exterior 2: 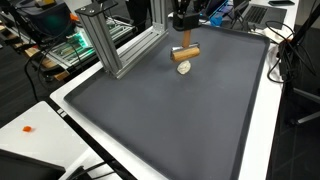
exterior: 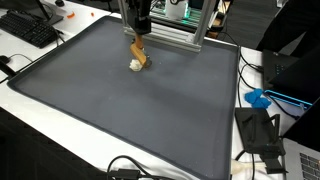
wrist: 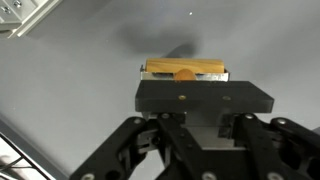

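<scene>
A large dark grey rubber mat fills the scene, with a silver aluminium frame standing along one edge. Close beside that frame the black two-finger gripper hangs over the mat, jaws drawn in tight on the upright handle of a short tan wooden cylinder held crosswise, a pale rounded lump sitting under it. The step in hand looks like the carry, though whether the lump touches the mat cannot be told. Any next move would call for a level wrist, an unbroken grip and clearance from the frame.
</scene>
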